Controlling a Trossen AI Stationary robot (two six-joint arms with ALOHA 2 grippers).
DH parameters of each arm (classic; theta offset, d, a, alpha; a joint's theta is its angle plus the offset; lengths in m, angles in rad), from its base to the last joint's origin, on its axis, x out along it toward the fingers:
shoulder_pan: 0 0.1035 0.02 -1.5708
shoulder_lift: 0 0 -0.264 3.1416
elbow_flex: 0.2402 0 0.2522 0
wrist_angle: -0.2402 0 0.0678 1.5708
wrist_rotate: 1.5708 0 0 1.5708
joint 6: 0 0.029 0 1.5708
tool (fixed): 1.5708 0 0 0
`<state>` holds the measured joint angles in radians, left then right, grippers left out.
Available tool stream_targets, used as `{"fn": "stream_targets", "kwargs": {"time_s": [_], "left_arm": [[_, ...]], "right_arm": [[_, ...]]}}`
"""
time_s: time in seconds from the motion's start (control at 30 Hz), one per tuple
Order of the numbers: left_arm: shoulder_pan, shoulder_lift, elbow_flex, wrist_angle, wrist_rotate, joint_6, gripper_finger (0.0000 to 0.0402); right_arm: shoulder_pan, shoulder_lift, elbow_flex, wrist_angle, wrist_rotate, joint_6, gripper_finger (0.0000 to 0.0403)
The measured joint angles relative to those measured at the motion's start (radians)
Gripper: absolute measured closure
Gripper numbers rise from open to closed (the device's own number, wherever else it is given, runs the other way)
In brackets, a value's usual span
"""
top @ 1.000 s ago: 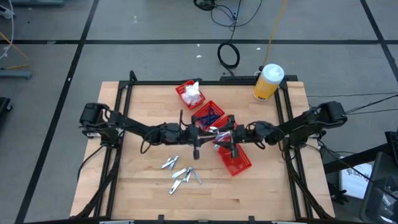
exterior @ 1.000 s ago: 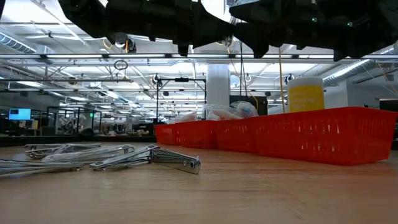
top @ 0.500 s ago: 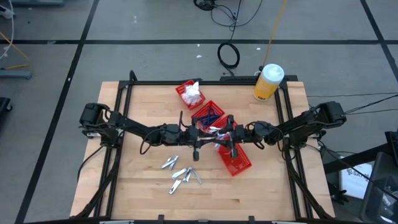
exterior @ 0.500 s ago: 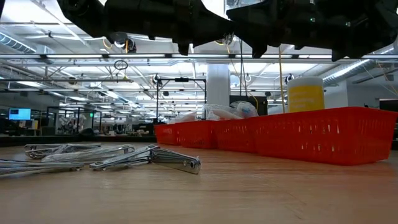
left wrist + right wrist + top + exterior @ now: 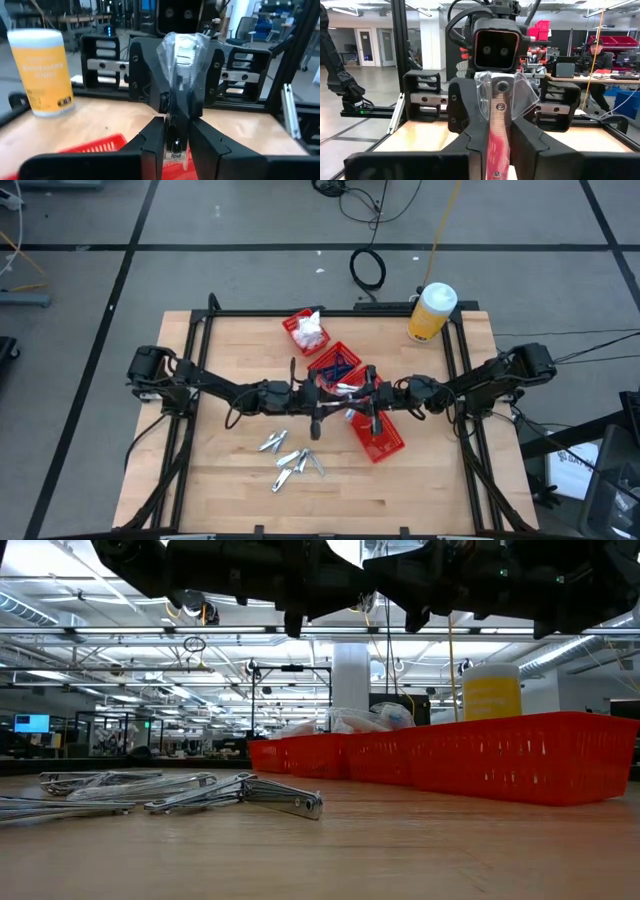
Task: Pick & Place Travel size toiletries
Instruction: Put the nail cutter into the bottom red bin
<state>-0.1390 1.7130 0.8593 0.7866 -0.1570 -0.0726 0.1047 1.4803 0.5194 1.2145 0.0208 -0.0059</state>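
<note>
Above the red bins (image 5: 375,435), both grippers pinch one clear-wrapped stick (image 5: 498,107).

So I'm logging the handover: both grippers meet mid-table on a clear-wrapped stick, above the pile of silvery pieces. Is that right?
Not quite. The left gripper and right gripper do meet mid-table on the clear-wrapped stick, but over the red bins, not over the silvery pieces. Those lie on bare wood nearer the table's front edge, as the high view shows.

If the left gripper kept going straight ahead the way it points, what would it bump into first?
Probably the right gripper, which faces the left gripper head-on, both pinching the same clear-wrapped stick. Depth is hard to judge.
</note>
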Motion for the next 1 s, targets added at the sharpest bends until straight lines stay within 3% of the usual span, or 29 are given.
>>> {"fn": "stream_targets", "kwargs": {"time_s": [0.13,0.33,0.53,0.67,0.8,0.9,1.0], "left_arm": [[0.001,-0.006,0.000,-0.050,-0.008,-0.101,0.0295],[-0.035,-0.090,0.030,-0.247,-0.020,-0.091,0.0192],[-0.070,-0.212,0.053,-0.673,-0.219,-0.145,0.0124],[-0.093,-0.242,0.053,-0.957,-0.359,-0.308,0.0113],[-0.099,-0.242,0.052,-1.144,-0.370,-0.470,0.0120],[-0.098,-0.241,0.041,-1.180,-0.368,-0.534,0.0129],[-0.096,-0.241,0.036,-1.179,-0.368,-0.558,0.0139]], "right_arm": [[0.000,0.000,0.000,0.004,0.001,-0.007,0.0359],[0.000,-0.029,0.000,-0.030,-0.018,-0.013,0.0359],[0.062,-0.228,0.000,-0.346,-0.130,0.071,0.0359],[0.154,-0.395,0.000,-0.668,-0.118,0.189,0.0359],[0.238,-0.495,0.002,-0.970,-0.043,0.332,0.0359],[0.266,-0.509,0.000,-1.138,0.040,0.430,0.0359],[0.271,-0.479,-0.007,-1.171,0.058,0.500,0.0359]]}}
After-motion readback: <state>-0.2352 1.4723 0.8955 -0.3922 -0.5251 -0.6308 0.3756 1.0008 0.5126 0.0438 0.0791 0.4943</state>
